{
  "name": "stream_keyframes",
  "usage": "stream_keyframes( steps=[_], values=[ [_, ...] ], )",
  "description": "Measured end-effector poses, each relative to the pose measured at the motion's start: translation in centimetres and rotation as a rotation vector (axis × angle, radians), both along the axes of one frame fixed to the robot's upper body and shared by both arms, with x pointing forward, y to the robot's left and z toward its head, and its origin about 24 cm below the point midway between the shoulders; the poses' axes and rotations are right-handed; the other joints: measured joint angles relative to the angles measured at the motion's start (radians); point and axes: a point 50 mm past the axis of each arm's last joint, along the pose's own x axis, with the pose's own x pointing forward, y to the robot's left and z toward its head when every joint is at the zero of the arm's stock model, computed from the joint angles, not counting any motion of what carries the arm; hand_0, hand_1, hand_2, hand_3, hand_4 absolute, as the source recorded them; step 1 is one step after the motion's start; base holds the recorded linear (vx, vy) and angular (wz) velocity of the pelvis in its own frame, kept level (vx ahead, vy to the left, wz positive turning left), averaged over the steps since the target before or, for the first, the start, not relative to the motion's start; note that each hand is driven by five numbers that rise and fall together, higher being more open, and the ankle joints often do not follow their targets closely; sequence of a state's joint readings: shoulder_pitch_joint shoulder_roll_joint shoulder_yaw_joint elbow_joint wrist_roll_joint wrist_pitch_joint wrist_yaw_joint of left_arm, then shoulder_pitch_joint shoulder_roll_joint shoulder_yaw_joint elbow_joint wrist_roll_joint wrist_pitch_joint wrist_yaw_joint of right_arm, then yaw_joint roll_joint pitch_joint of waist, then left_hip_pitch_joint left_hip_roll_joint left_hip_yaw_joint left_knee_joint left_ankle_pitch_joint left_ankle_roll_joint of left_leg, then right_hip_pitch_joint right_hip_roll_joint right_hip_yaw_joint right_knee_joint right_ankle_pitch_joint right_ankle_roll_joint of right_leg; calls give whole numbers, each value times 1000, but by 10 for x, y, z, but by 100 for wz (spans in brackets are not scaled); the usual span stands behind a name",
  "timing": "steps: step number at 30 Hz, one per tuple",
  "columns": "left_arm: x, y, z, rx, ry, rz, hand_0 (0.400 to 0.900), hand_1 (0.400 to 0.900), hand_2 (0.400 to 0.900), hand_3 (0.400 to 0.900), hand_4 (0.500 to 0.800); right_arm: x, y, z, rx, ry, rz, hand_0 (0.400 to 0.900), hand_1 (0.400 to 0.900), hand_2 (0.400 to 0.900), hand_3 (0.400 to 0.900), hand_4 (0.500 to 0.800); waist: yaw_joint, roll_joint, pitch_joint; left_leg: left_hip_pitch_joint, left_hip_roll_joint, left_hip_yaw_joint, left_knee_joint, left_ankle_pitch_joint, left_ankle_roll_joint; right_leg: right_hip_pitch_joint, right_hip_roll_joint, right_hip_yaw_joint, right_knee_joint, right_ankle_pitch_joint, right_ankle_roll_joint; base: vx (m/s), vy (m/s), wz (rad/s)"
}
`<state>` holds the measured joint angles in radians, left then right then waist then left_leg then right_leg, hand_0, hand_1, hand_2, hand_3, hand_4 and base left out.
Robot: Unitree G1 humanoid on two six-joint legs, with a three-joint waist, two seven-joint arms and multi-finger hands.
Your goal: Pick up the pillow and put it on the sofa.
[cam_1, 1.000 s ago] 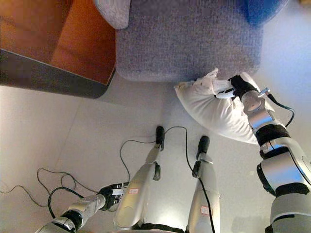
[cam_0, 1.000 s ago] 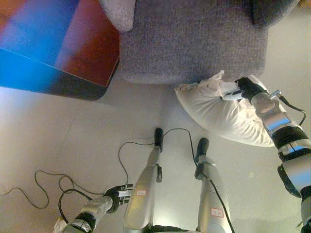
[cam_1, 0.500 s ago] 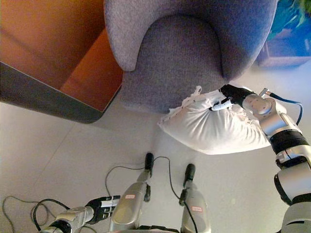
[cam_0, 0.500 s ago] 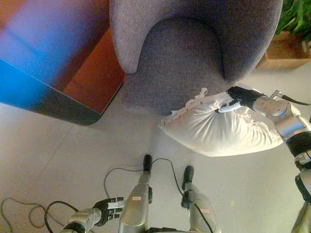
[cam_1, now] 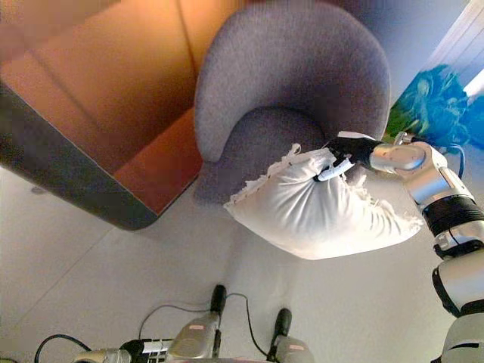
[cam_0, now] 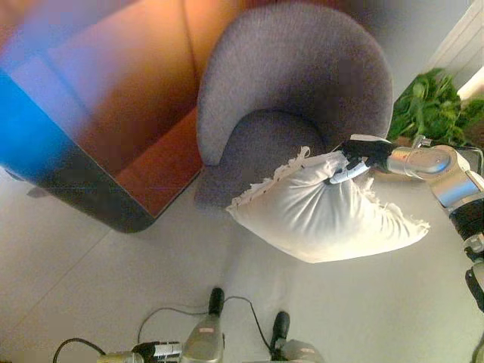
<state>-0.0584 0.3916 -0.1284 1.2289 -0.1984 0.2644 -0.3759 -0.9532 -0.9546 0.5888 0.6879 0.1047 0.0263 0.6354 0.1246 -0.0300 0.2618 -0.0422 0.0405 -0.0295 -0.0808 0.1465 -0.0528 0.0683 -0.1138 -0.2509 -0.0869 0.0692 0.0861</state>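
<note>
A white frilled pillow (cam_0: pixel 321 212) hangs in the air in front of the grey round armchair (cam_0: pixel 295 83), its upper edge over the front of the seat (cam_0: pixel 265 136). My right hand (cam_0: pixel 357 155) is shut on the pillow's top edge and holds it up; it also shows in the right eye view (cam_1: pixel 346 151), with the pillow (cam_1: pixel 318 212) below it. My left hand (cam_0: pixel 155 352) shows at the bottom edge, low by the floor, away from the pillow, with nothing in it.
A reddish-brown wooden cabinet (cam_0: pixel 121 113) with a dark edge stands left of the armchair. A green potted plant (cam_0: pixel 427 106) stands to the right, behind my right arm. Pale floor (cam_0: pixel 91 287) lies in front.
My right hand has lifted the pillow off the floor and carried it up toward the armchair's seat. The camera has tilted up, so more of the armchair and the plant show.
</note>
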Motion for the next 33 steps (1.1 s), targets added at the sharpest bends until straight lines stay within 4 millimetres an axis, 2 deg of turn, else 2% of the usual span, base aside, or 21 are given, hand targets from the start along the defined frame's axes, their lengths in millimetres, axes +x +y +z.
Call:
stream_keyframes(
  steps=[2, 8, 16, 23, 28, 33],
  values=[
    [-8, 1, -1, 1, 34, 5, 900, 900, 900, 900, 800, 3, -5, -1, 16, 27, -47, 400, 400, 400, 400, 500, 18, -7, -38, 4, 0, -3, 0, -5, -4, 6, 0, -2, 0, -6, 4, 99, 57, 12],
    [-22, 2, -3, 0, 81, 19, 900, 900, 900, 900, 800, 12, -8, 3, 42, 52, -170, 400, 400, 400, 400, 500, 52, -24, -83, 26, -5, -26, 0, -4, -2, 41, -2, -24, 0, -15, 6, 89, 58, 16],
    [-35, 3, -5, -2, 144, 38, 900, 900, 900, 900, 800, 16, -12, 4, 69, 31, -300, 400, 400, 400, 400, 500, 96, -34, -91, 25, -13, -57, 0, 2, 2, 57, -5, -43, 1, -21, 9, 54, 34, 12],
    [-55, 3, -6, -12, 207, 43, 900, 900, 900, 900, 800, 15, -30, 4, 73, 26, -436, 400, 400, 400, 400, 500, 109, -35, -90, 7, -14, -77, 0, 7, 1, 50, -2, -63, 1, -25, 9, -8, -9, 5],
    [-54, 2, -6, -16, 209, 25, 900, 900, 900, 900, 800, 16, -34, 11, 62, 1, -499, 400, 400, 400, 400, 500, 115, -43, -86, -28, -12, -81, 1, 14, 0, 14, 1, -65, 1, -25, 9, -83, -24, 1],
    [-50, 4, -5, -13, 195, 25, 900, 900, 900, 900, 800, 19, -36, 27, 57, -55, -537, 400, 400, 400, 400, 500, 114, -57, -67, -57, -11, -88, 1, 20, -1, -12, 3, -71, 1, -22, 4, -10, -3, 0]
  ],
)
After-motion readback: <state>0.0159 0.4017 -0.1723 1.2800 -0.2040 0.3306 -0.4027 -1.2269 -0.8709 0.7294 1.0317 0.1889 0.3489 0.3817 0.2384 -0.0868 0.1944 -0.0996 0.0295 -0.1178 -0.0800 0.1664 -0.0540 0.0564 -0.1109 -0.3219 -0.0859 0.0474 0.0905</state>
